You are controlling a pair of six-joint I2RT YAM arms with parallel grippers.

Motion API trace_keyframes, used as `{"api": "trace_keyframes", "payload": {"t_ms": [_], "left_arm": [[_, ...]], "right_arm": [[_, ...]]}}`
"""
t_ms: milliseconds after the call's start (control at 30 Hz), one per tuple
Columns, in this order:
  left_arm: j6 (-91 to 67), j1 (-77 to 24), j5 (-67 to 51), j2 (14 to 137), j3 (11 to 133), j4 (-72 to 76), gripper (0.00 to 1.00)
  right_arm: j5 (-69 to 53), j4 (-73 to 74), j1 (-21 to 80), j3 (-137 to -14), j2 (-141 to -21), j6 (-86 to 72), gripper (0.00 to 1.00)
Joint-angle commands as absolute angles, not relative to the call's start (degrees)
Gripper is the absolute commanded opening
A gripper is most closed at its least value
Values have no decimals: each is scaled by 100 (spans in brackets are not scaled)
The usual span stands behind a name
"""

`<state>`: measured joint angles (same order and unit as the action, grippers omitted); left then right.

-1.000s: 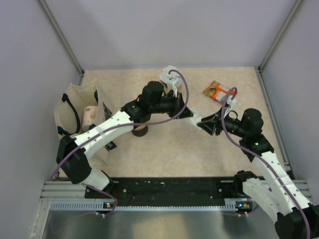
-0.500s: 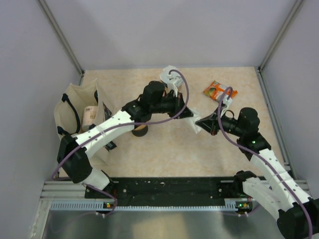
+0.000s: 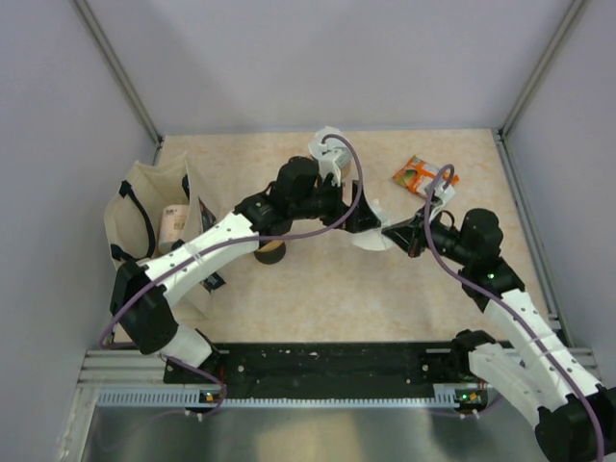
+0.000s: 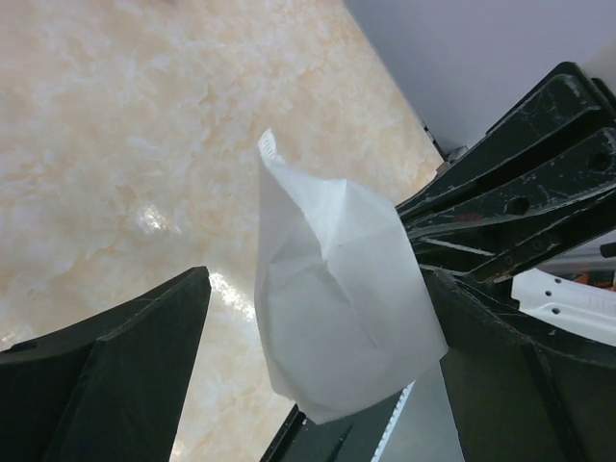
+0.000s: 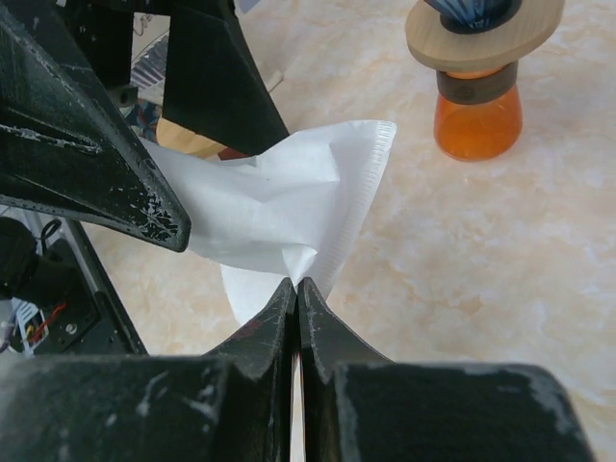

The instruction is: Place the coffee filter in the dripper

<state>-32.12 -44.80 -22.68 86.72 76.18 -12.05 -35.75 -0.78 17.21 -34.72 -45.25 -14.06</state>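
Observation:
A white paper coffee filter [image 3: 370,234] hangs in the air between the two arms above the table's middle. My right gripper [image 5: 295,285] is shut on one folded edge of the filter [image 5: 279,207]. My left gripper [image 4: 318,285] stands open around the filter [image 4: 337,298], its fingers [image 4: 125,375] apart from the paper on both sides. In the overhead view the left gripper [image 3: 362,216] and the right gripper [image 3: 389,231] meet nose to nose. The dripper [image 5: 478,67], an orange glass base with a wooden collar, stands on the table beyond; from overhead the dripper [image 3: 270,253] is mostly hidden under the left arm.
A beige tote bag [image 3: 154,217] with black straps stands at the table's left edge with a roll inside. An orange snack packet [image 3: 423,175] lies at the back right. Grey walls close in the table on three sides.
The left gripper has opened and let go of the filter. The right gripper has moved in leftward and shut on the filter's edge.

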Motion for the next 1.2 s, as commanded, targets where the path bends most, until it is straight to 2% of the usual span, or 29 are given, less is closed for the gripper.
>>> {"api": "trace_keyframes", "payload": {"t_ms": [0, 267, 500, 533, 567, 633, 667, 700, 733, 767, 833, 867, 900, 967, 1033, 1067, 1167], "left_arm": [[-2971, -4509, -1768, 8332, 7664, -1414, 99], [-3032, -4500, -1732, 7919, 7067, -1064, 99], [-3173, -4500, -1476, 8349, 7365, -1064, 77], [-3216, -4500, -1529, 8402, 7409, -1003, 71], [-3269, -4509, -1564, 8428, 7409, -915, 60], [-3357, -4509, -1617, 8499, 7409, -774, 34], [-3401, -4500, -1617, 8534, 7409, -713, 16], [-3427, -4509, -1635, 8569, 7400, -651, 5], [-3463, -4509, -1626, 8595, 7418, -642, 0], [-3489, -4500, -1635, 8622, 7435, -650, 0], [-3524, -4500, -1661, 8640, 7444, -624, 0], [-3568, -4500, -1583, 8640, 7444, -659, 0], [-3594, -4517, -1495, 8640, 7488, -737, 0], [-3647, -4517, -1206, 8674, 7619, -1070, 0], [-3665, -4544, -872, 8771, 7830, -1501, 0], [-3674, -4561, -792, 8824, 7935, -1668, 0], [-3744, -4597, -721, 8991, 8147, -1933, 0]], "right_arm": [[-3112, -211, 1793, -3762, -4386, -1730, 0], [-2707, -18, 1802, -3920, -4456, -2258, 0], [-3102, -299, 1802, -3867, -4394, -2504, 0], [-3120, -316, 1802, -3850, -4395, -2531, 0], [-3138, -334, 1793, -3841, -4421, -2557, 0], [-3129, -404, 1802, -3806, -4447, -2601, 0], [-3138, -456, 1802, -3771, -4447, -2636, 0], [-3164, -509, 1802, -3744, -4456, -2654, 0], [-3208, -545, 1802, -3735, -4473, -2654, 0], [-3234, -562, 1793, -3718, -4474, -2663, 0], [-3173, -528, 1793, -3718, -4500, -2619, 7], [-3112, -423, 1802, -3744, -4517, -2576, 16], [-3024, -317, 1802, -3770, -4544, -2514, 31], [-2849, -80, 1793, -3840, -4544, -2304, 53], [-2568, 278, 1802, -3963, -4544, -2049, 66], [-2384, 464, 1802, -4033, -4527, -1935, 69], [-1953, 606, 1915, -4148, -4570, -1653, 99]]}}
